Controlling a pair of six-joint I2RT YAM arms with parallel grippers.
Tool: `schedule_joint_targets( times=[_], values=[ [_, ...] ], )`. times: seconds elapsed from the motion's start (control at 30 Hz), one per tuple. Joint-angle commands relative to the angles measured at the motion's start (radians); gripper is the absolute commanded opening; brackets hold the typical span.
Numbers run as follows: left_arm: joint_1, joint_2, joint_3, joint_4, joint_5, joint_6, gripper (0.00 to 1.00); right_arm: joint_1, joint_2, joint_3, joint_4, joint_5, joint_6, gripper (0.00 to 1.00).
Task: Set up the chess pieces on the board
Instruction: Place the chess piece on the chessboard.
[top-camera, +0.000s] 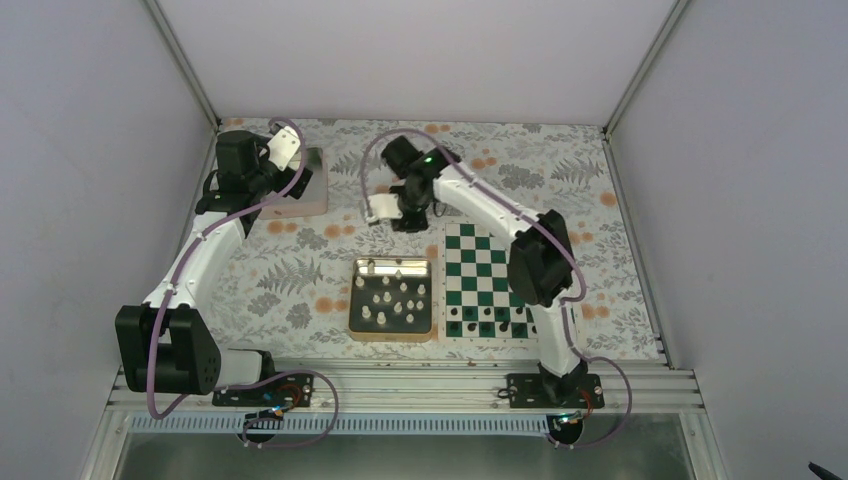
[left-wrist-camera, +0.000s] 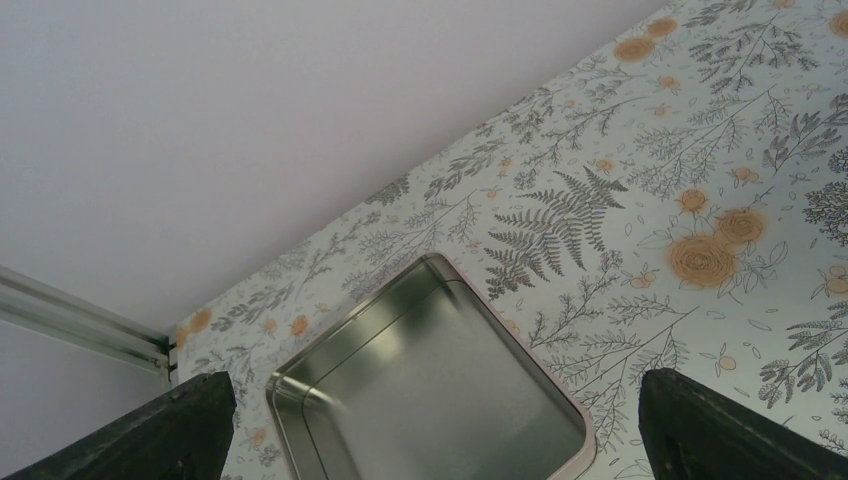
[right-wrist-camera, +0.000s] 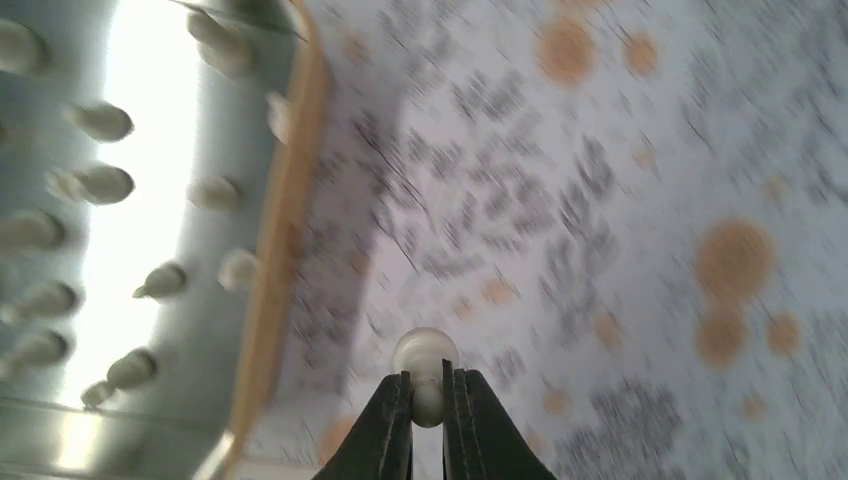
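My right gripper (right-wrist-camera: 428, 385) is shut on a small white pawn (right-wrist-camera: 425, 350), held by its narrow part above the flowered cloth, just off the gold rim of the tray (right-wrist-camera: 285, 230). Several more white chess pieces (right-wrist-camera: 100, 185) stand inside that tray (top-camera: 392, 337). In the top view the right gripper (top-camera: 405, 215) hangs behind the tray and to the left of the board's far edge. The green and white board (top-camera: 480, 265) lies right of the tray. My left gripper (left-wrist-camera: 432, 385) is open, with nothing between its fingers.
Black pieces (top-camera: 487, 322) fill the board's near rows. An empty metal tin (left-wrist-camera: 300, 395) lies under the left gripper at the back left (top-camera: 318, 190). White walls close the table at the back and both sides.
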Motion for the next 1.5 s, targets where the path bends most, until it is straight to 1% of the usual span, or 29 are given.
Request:
schedule_joint_targets(
  times=[0.0, 0.2, 0.33, 0.63, 0.97, 1.17, 1.33, 1.47],
  values=[
    [0.004, -0.007, -0.007, 0.009, 0.017, 0.004, 1.0, -0.108, -0.043, 0.021, -0.041, 0.016, 0.016, 0.05],
    [0.003, -0.004, -0.007, 0.008, 0.019, 0.004, 1.0, -0.236, -0.017, -0.035, -0.032, 0.028, 0.009, 0.05],
    [0.004, -0.003, -0.007, 0.008, 0.019, 0.005, 1.0, -0.273, 0.006, -0.098, -0.018, 0.033, 0.01, 0.06],
    [0.004, 0.004, -0.002, 0.004, 0.023, 0.005, 1.0, -0.279, 0.039, -0.209, 0.006, 0.059, 0.031, 0.07],
    [0.003, 0.004, -0.002, 0.0, 0.025, 0.005, 1.0, -0.286, 0.083, -0.23, 0.007, 0.129, 0.059, 0.09],
    [0.003, 0.002, -0.003, 0.0, 0.025, 0.006, 1.0, -0.287, 0.091, -0.22, 0.009, 0.127, 0.062, 0.09],
    [0.004, 0.006, -0.001, -0.002, 0.028, 0.007, 1.0, -0.287, 0.092, -0.214, -0.002, 0.13, 0.066, 0.15],
    [0.004, 0.008, 0.002, -0.004, 0.03, 0.009, 1.0, -0.289, 0.063, -0.212, 0.0, 0.122, 0.072, 0.24]
  ],
)
